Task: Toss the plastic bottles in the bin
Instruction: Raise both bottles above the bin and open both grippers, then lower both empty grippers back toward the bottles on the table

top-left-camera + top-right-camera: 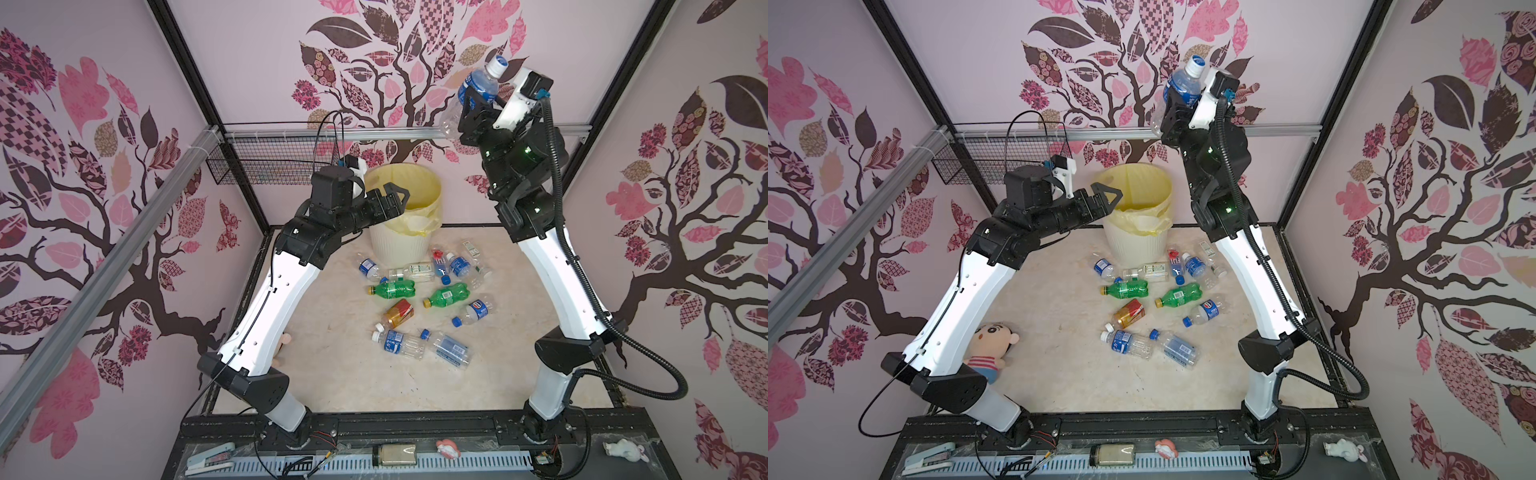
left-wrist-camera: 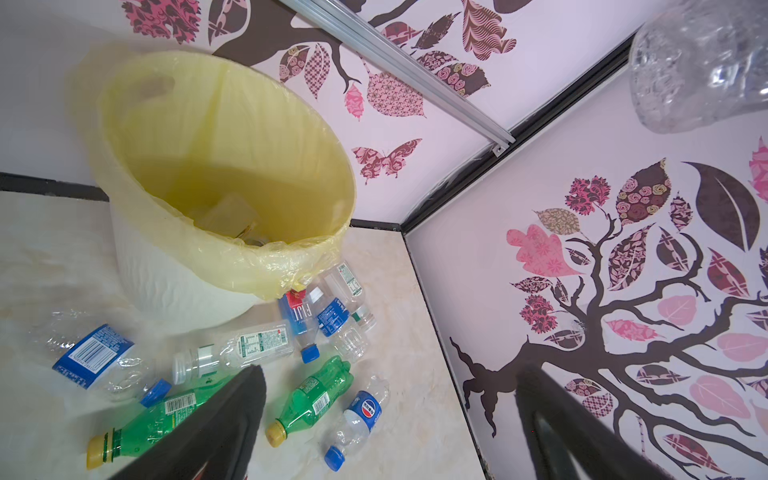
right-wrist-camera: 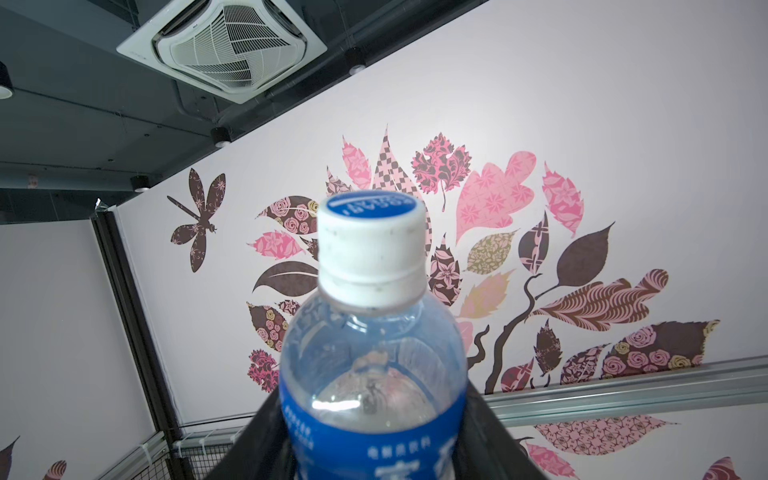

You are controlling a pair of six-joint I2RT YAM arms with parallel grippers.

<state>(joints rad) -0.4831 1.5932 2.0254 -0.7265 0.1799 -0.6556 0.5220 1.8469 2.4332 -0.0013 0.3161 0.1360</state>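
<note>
Right tool point(image 1: 478, 106) is seen raised high by the far wall, closed round the blue-labelled middle of a clear bottle point(image 1: 482, 83), white cap uppermost. The bottle's long axis is tilted: cap up and to the right, clear base angled down and to the left. And that is where the bin point(image 1: 399, 249) is found, below and to the left of the held bottle, at the far middle of the surface point(image 1: 324, 374), yellow liner wide open. So a carry leftward and down is judged to be what the drop calls for. Left tool point(image 1: 392, 195) is held at the bin's left rim, spread fully wide, nothing gripped. It is the nearer one to the bin, and a clash there could be risked. Plenty is left to do: the other bottles point(image 1: 392, 289) are scattered lying down on the surface, just on the near side of the bin, between the two arms.
</note>
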